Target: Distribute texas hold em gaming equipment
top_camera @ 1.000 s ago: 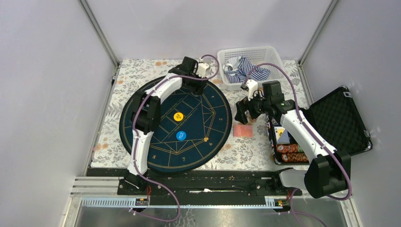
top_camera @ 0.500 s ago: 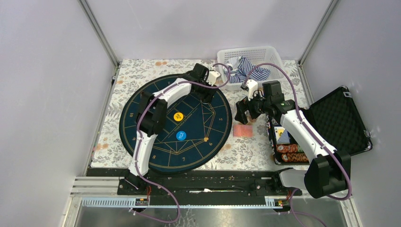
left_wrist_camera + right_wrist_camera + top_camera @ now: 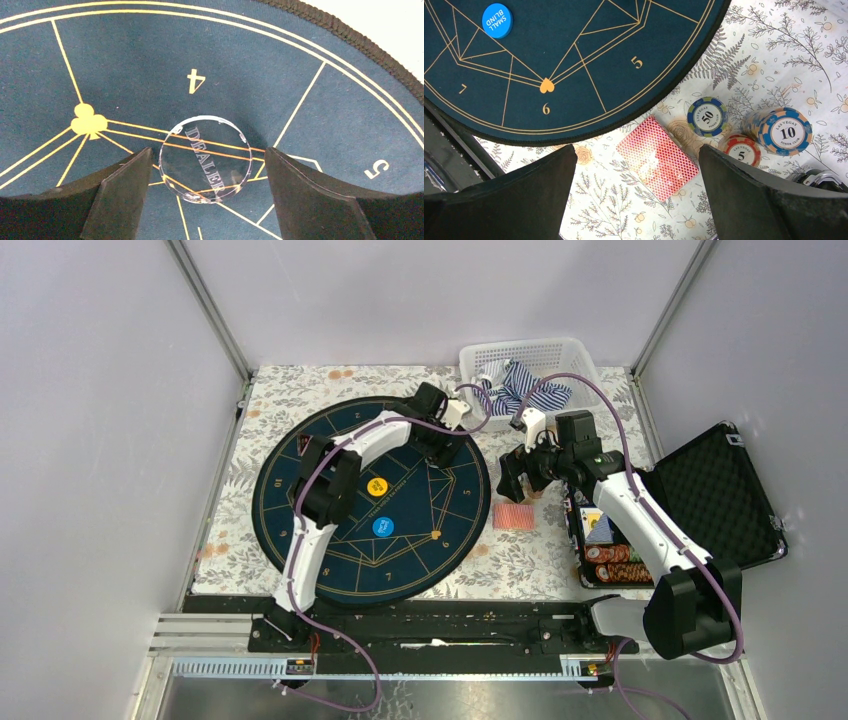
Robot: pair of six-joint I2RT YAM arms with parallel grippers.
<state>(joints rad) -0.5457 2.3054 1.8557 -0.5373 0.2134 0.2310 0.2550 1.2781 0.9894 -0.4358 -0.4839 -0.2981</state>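
Observation:
A clear round disc engraved DEALER (image 3: pixel 205 160) lies flat on the navy mat (image 3: pixel 130 60) near the numeral 4. My left gripper (image 3: pixel 207 151) stands open astride it, with a gap on each side. My right gripper (image 3: pixel 636 147) hangs open above the red-pink-backed playing cards (image 3: pixel 657 163) on the floral cloth and holds nothing. Right of the cards sit a 50 chip (image 3: pixel 707 116), a 5 chip (image 3: pixel 740 150) and a short stack topped by a 10 (image 3: pixel 785 131). An orange disc (image 3: pixel 376 486) and a blue disc (image 3: pixel 383 527) rest on the mat.
A white basket (image 3: pixel 530 352) of striped cloth stands at the back, just behind both grippers. An open black case (image 3: pixel 720 495) lies at the right, with rows of chips (image 3: pixel 612 562) along its near-left side. The mat's rope edge (image 3: pixel 664 102) runs close to the cards.
My left arm has swung right along the mat's far side, towards the basket. The right arm has not moved.

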